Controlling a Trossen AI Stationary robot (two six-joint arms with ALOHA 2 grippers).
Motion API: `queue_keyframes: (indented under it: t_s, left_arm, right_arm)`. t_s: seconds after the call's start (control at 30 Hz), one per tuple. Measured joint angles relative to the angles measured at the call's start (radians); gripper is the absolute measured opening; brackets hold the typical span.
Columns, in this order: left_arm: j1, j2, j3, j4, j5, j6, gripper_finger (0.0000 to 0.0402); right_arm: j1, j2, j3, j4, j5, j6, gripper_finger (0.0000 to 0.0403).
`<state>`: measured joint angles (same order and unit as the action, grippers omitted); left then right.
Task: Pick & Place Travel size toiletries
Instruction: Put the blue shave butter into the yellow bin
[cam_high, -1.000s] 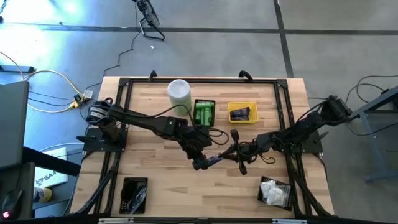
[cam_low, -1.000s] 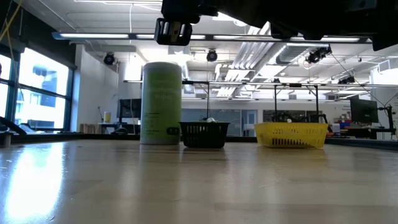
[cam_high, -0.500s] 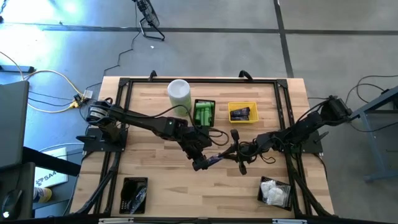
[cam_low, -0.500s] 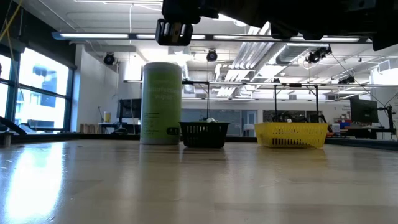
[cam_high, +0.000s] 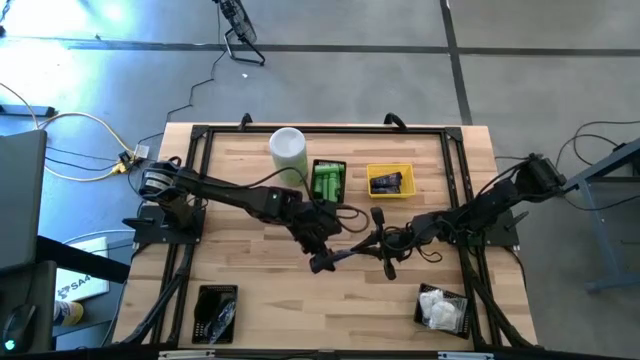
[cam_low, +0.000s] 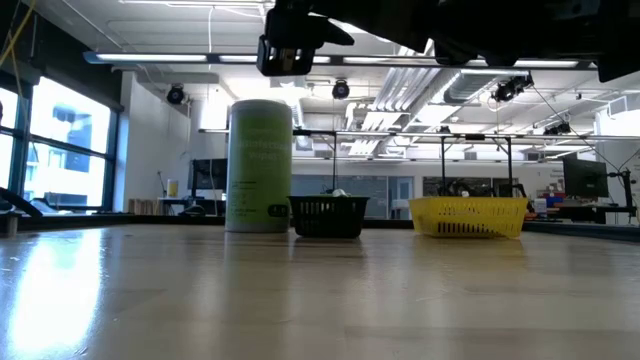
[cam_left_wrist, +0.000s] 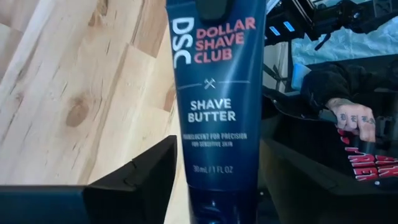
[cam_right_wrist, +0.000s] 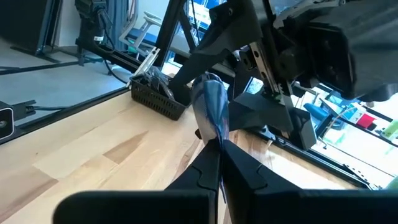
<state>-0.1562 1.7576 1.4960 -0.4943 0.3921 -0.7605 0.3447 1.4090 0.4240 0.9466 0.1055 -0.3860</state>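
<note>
A dark navy tube (cam_left_wrist: 214, 112) lettered "shave butter" hangs in the air over the middle of the table (cam_high: 260, 270), between my two grippers. My right gripper (cam_right_wrist: 217, 158) is shut on the tube and reaches in from the table's right (cam_high: 362, 250). My left gripper (cam_high: 328, 262) comes from the left, slanting down, and is open. Its two fingers (cam_left_wrist: 143, 174) stand on either side of the tube's cap end, with a strip of table showing between one finger and the tube. My right gripper pinches the tube's flat crimped end (cam_right_wrist: 216, 142) between its two fingers. It comes in level from the table's right, along the tube. The tube sticks out past the fingertips toward my left gripper, lifted clear of the table.
A tall white-and-green canister (cam_high: 288, 148) stands at the far side. Beside it are a black basket (cam_high: 328, 182) of green bottles and a yellow basket (cam_high: 389, 180) holding navy tubes. Black baskets sit near left (cam_high: 216, 312) and near right (cam_high: 441, 308). A person's hand (cam_left_wrist: 348, 115) shows beyond the table.
My left gripper has opened around the tube's cap end: in the low view its dark outline is wider than before. The tube stays where it was, held by my right gripper.
</note>
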Motion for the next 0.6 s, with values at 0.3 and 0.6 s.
queue_keyframes:
  t_s: [0.3, 0.6]
  left_arm:
    - [-0.001, 0.0, 0.0, 0.0, 0.005, -0.003, 0.023]
    - [0.0, 0.0, 0.0, -0.019, -0.006, 0.094, 0.023]
  right_arm:
    - [0.0, 0.0, 0.0, 0.0, -0.003, -0.001, 0.0003]
    - [0.0, 0.0, 0.0, 0.0, -0.003, -0.004, 0.0003]
